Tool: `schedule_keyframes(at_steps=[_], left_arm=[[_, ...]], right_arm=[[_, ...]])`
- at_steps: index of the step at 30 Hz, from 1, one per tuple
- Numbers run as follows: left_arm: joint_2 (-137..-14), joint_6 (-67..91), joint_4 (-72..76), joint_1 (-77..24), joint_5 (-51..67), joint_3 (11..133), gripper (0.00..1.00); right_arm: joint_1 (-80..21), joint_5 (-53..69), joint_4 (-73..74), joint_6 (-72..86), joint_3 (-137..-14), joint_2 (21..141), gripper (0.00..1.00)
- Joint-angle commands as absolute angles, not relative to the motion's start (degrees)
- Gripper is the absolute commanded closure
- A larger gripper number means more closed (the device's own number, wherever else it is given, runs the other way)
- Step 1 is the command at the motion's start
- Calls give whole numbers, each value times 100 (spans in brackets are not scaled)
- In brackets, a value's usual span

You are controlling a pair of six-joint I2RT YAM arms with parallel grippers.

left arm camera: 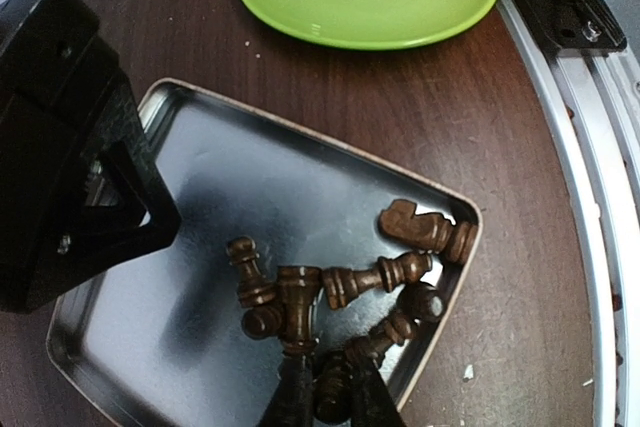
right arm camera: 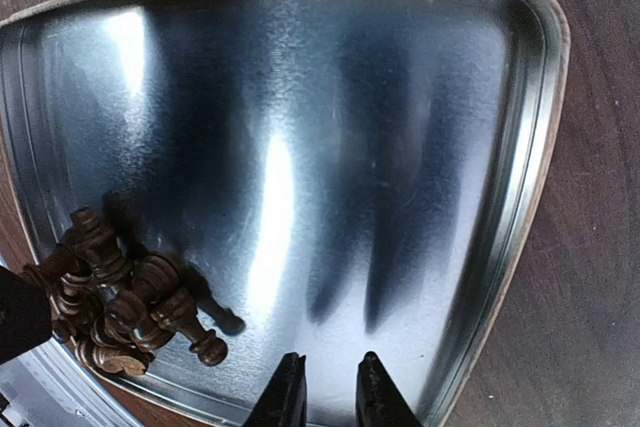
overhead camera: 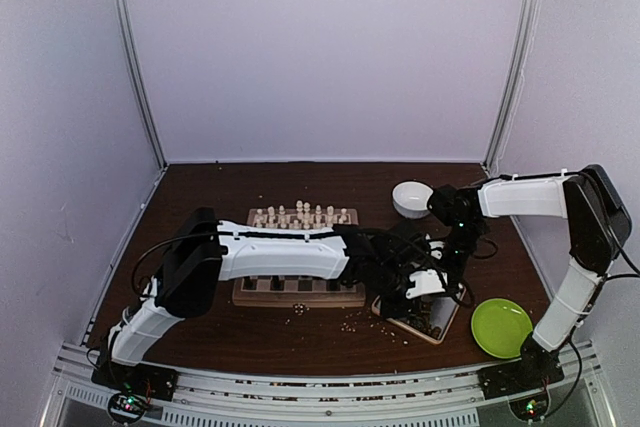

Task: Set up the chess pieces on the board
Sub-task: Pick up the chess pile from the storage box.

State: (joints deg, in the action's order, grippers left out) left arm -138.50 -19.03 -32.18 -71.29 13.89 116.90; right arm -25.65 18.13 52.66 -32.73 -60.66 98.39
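Note:
Several dark chess pieces [left arm camera: 380,275] lie heaped in one corner of a shiny metal tray [left arm camera: 250,197]. My left gripper [left arm camera: 332,397] is down in that heap, shut on one dark piece [left arm camera: 332,382] that sits between its fingers. My right gripper [right arm camera: 330,392] hangs over the bare part of the tray [right arm camera: 350,147], jaws a little apart with nothing between them; the dark heap [right arm camera: 110,307] lies to its left. The board [overhead camera: 300,294] sits left of the tray [overhead camera: 425,319], largely covered by my left arm, with cream pieces [overhead camera: 300,215] along its far edge.
A green plate [overhead camera: 500,327] lies at the near right, close to the tray. A white bowl [overhead camera: 412,199] stands behind the right gripper. Pale crumbs [overhead camera: 350,322] are scattered near the board's front edge. The right wrist body [left arm camera: 70,167] looms over the tray's back side.

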Motion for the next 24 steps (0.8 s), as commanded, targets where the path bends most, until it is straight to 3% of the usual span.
schedule_keyframes(at_steps=[1, 24], left_arm=[[-13590, -1933, -3090, -7110, 1368, 11612, 95], [-12303, -1335, -1918, -6874, 1116, 10194, 98]], right_arm=[[-2610, 1715, 5239, -3217, -6160, 9901, 82], [-2672, 1626, 5223, -3192, -6179, 9920, 82]])
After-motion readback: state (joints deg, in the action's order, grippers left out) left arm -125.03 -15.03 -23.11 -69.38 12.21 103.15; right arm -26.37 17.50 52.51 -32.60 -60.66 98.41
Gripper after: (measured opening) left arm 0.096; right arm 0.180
